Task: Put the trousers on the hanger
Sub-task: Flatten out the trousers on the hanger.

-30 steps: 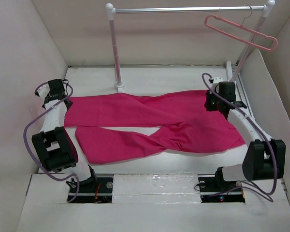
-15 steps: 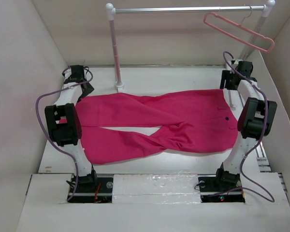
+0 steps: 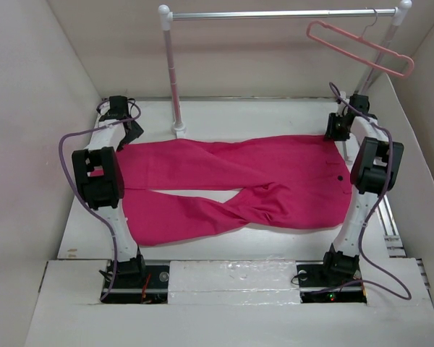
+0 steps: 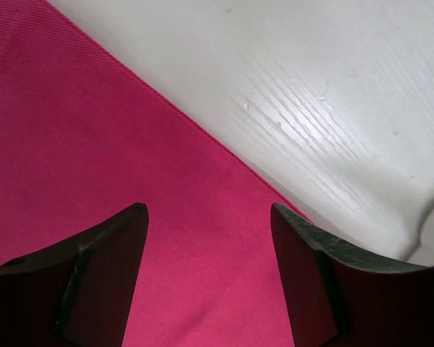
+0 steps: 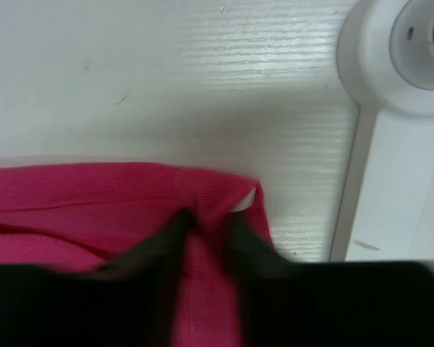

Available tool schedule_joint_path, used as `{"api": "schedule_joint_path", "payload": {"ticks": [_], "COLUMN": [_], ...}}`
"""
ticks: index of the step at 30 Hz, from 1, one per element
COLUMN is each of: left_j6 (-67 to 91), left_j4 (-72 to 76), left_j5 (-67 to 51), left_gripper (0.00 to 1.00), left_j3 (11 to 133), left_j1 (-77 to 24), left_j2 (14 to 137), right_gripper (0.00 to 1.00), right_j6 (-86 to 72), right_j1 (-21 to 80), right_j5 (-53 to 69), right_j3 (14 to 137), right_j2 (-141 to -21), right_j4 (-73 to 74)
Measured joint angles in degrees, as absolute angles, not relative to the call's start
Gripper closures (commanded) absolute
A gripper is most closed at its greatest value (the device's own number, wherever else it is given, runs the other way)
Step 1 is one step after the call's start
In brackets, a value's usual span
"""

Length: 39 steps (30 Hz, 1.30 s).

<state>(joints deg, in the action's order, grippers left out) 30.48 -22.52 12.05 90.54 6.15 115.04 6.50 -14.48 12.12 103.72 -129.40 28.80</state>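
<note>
Here, trousers [image 3: 231, 188] flat — left jaws open over leg edge, right jaws pinching waistband (blurred).

right tool [image 5: 206, 223]: blurred, grip unclear | trousers [image 4: 94, 144]: cut off left

Magenta trousers [image 3: 239, 189] lie flat — pale-pink hanger [image 3: 359, 48] hangs tilted above.
</note>
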Motion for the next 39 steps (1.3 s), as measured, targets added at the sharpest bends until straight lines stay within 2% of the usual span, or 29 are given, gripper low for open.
{"api": "schedule_joint_path", "payload": {"ticks": [1,2,6,11,17,18,19,20,21,23,25,26,28,30,31,32,36,37,38,39], "left_j6": [30.5,30.5,30.5,30.8,30.9,30.9,30.9,30.9,30.9,30.9,30.9,30.9,30.9,30.9,30.9,30.9,32.0,32.8,34.0,35.3], "left_j4": [-22.9,-23.3,-23.9,-26.5,-27.8,-28.3,-28.6,-28.6,-28.7,-29.1,-28.9,-28.7,-26.8,-23.7,-23.7,-23.1,-22.7,-23.4,-24.1,-25.1], "left_j5": [12.1,12.1,11.1,9.4,8.1,7.9,7.5,7.1,6.6,6.0,6.0,6.0,6.1,6.1,6.4,7.0,10.3,10.9,11.2,11.2], "left_gripper": [0.35,0.33,0.32,0.33,0.33,0.33,0.33,0.33,0.32,0.32,0.33,0.34,0.35,0.38,0.41,0.42,0.41,0.41,0.40,0.40], "left_j3": [91.3,92.2,93.9,97.0,102.8,104.2,105.7,106.9,107.8,108.7,108.9,108.3,104.4,94.0,89.4,84.2,69.3,66.8,64.6,62.8], "left_j1": [6.2,6.3,7.2,8.4,8.4,8.4,8.3,8.3,8.2,8.0,7.6,7.3,6.7,6.2,5.8,5.4,4.9,4.9,4.9,5.0], "left_j2": [116.2,117.4,121.1,124.8,128.1,128.7,129.6,130.2,130.5,130.3,129.3,128.1,123.3,113.8,108.7,103.2,84.2,80.9,78.5,76.8], "right_gripper": [0.95,0.99,1.00,1.00,1.00,0.91,0.75,0.36,0.28,0.24,0.26,0.29,0.32,0.65,0.86,1.00,1.00,0.97,0.89,0.85], "right_j6": [6.5,6.2,5.4,1.7,-1.0,-1.1,-1.3,-1.5,-1.8,-1.1,-0.3,0.4,0.4,0.4,0.0,-0.5,-2.5,-2.9,-3.4,-3.7], "right_j1": [-14.6,-14.8,-15.6,-18.9,-25.8,-26.8,-27.8,-28.8,-29.6,-30.8,-31.0,-30.6,-28.4,-24.4,-21.6,-18.1,-2.5,2.1,5.9,9.7], "right_j5": [12.7,13.1,14.6,15.9,16.2,15.9,15.8,15.7,15.5,15.1,15.2,15.3,15.4,15.5,15.7,15.9,17.3,17.4,17.0,17.0], "right_j3": [103.7,103.5,97.7,84.6,84.0,85.2,86.8,88.4,90.1,93.5,95.2,94.7,90.7,80.9,75.7,70.9,58.6,56.5,54.7,53.5], "right_j2": [-129.4,-129.4,-126.2,-113.5,-105.4,-105.9,-107.0,-108.4,-109.8,-112.5,-113.6,-113.1,-109.8,-102.0,-97.1,-92.2,-76.5,-73.5,-71.0,-69.2], "right_j4": [28.8,28.9,25.3,21.6,20.1,20.6,21.2,21.5,21.8,22.7,23.7,24.6,23.6,20.8,20.2,19.5,16.8,15.9,15.4,15.4]}}
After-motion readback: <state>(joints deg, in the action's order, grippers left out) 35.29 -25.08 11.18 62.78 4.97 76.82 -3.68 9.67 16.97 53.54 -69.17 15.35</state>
